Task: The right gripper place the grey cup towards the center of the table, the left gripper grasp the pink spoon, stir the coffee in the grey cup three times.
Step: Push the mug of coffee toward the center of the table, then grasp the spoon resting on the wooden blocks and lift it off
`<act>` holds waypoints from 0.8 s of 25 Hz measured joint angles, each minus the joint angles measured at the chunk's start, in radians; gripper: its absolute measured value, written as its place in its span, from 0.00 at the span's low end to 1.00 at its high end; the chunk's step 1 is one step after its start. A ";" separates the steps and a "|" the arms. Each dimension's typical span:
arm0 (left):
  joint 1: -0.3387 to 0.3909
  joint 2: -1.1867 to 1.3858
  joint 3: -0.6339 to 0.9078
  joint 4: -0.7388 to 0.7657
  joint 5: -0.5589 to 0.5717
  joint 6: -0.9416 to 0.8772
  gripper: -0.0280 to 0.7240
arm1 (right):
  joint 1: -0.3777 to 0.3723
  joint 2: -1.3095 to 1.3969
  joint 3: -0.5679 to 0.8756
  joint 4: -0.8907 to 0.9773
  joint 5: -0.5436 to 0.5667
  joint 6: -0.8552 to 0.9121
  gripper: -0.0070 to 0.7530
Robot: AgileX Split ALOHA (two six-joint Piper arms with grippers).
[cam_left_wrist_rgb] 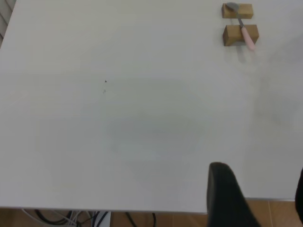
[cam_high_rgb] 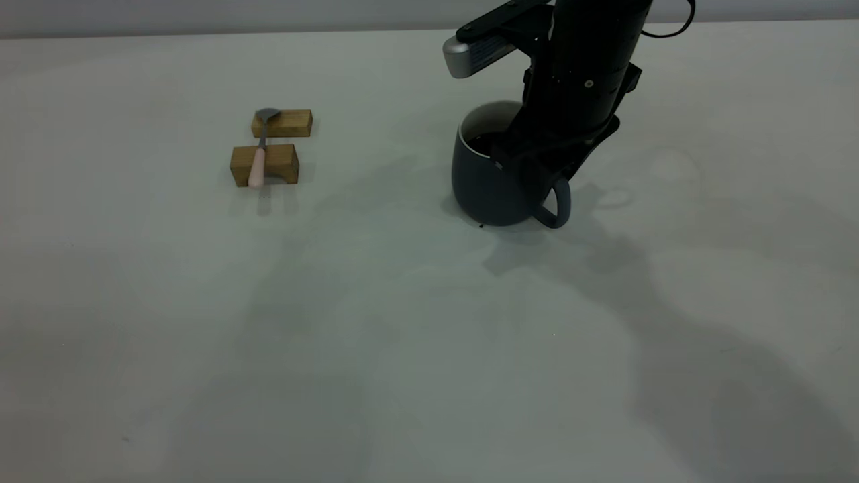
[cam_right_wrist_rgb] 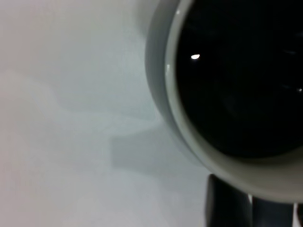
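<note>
Slate-grey cup (cam_high_rgb: 484,184) right of centre in the exterior view, pale rim, white inside, near-black glossy coffee (cam_right_wrist_rgb: 236,75). Black right gripper (cam_high_rgb: 530,157) with a silver-grey box. At left, a spoon (cam_high_rgb: 259,157) with pink handle and grey bowl on tan wooden blocks (cam_high_rgb: 265,164). Plain grey-white table (cam_high_rgb: 335,335).

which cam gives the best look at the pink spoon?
Exterior view: the pink spoon shows whole, lying across two wooden blocks, bowl on the far one. The left wrist view shows it near the picture's corner. The right wrist view shows none of it.
</note>
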 joint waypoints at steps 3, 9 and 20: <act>0.000 0.000 0.000 0.000 0.000 0.000 0.61 | 0.000 -0.009 -0.002 0.002 0.033 0.023 0.82; 0.000 0.000 0.000 0.000 0.000 0.000 0.61 | 0.000 -0.171 -0.002 -0.022 0.268 0.076 0.97; 0.000 0.000 0.000 0.000 0.000 0.000 0.61 | 0.001 -0.682 0.000 -0.133 0.675 0.177 0.97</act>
